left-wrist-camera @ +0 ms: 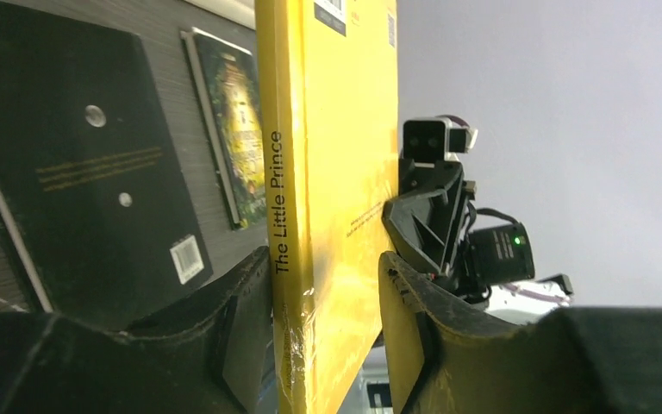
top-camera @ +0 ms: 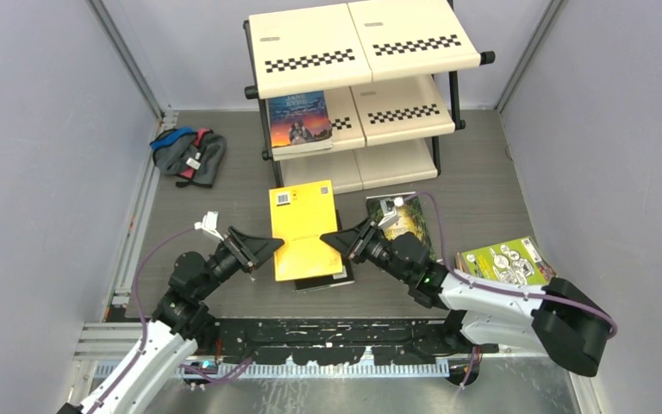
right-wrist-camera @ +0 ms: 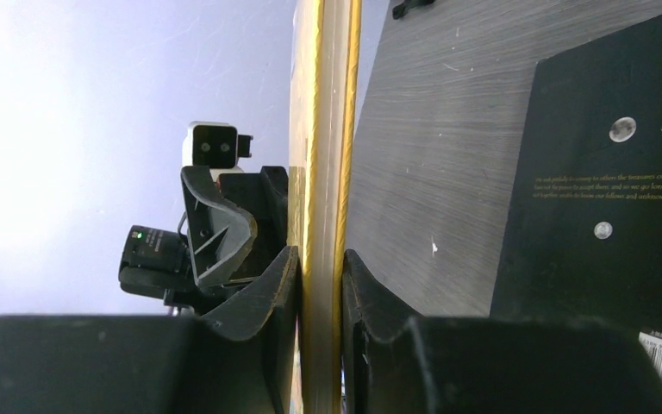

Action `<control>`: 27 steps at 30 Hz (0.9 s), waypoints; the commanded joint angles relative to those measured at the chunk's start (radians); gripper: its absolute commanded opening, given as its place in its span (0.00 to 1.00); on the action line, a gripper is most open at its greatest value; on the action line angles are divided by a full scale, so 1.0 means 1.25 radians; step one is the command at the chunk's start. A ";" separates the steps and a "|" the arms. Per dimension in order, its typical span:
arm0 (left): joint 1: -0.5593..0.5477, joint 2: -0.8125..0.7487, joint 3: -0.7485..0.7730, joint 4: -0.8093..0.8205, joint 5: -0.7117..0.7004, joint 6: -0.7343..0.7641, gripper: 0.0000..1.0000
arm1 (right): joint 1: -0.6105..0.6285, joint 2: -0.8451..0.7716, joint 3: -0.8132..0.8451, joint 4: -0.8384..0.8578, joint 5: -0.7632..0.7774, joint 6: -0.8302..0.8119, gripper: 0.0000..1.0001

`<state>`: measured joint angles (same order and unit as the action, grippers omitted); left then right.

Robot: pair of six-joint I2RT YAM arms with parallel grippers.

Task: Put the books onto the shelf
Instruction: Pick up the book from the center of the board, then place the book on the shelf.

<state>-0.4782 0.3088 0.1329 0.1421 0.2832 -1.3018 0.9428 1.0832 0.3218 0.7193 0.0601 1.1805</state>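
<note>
**Yellow book hanging between both arms, right claw doing the holding**

I am looking at the yellow book (top-camera: pixel 303 228), "The Little Prince" by its spine, hanging flat over the table (top-camera: pixel 224 224) between the two arms. It is sitting in front of the shelf (top-camera: pixel 362 43) and well short of it.

The right gripper (right-wrist-camera: pixel 319 285) is pinching the book's page edge, both pads pressing against the covers with no gap showing in its wrist view. The left gripper (left-wrist-camera: pixel 323 319) is straddling the spine edge with its jaws spread wider than the book. I am seeing the far pad standing off the cover towards the bottom of that view, so that claw is loose around the book rather than clamping it.

A black book (left-wrist-camera: pixel 78 172) is lying flat on the table right under the yellow one, one corner peeking out at the near side in the top view. A dark green-gold book (top-camera: pixel 409 220) is lying just behind the right wrist, and a lime green book (top-camera: pixel 504 261) is resting farther right, near that arm's elbow. The blue "Jane Eyre" (top-camera: pixel 299 119) is already lying on the left of the shelf's middle tier.

A grey-blue cloth bundle (top-camera: pixel 188 155) is sitting by the left wall, well apart from the books.
</note>
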 commanded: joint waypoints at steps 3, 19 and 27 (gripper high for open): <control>-0.005 -0.066 0.053 0.012 0.043 0.005 0.51 | 0.011 -0.118 0.035 -0.102 -0.002 -0.051 0.01; -0.005 -0.087 0.096 -0.066 0.034 0.056 0.53 | 0.009 -0.314 0.165 -0.381 0.057 -0.144 0.01; -0.005 -0.113 0.106 -0.099 0.023 0.061 0.53 | 0.002 -0.324 0.254 -0.425 0.086 -0.185 0.01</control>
<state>-0.4843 0.1936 0.2138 0.0265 0.3141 -1.2472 0.9531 0.7082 0.5171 0.0952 0.1333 0.9802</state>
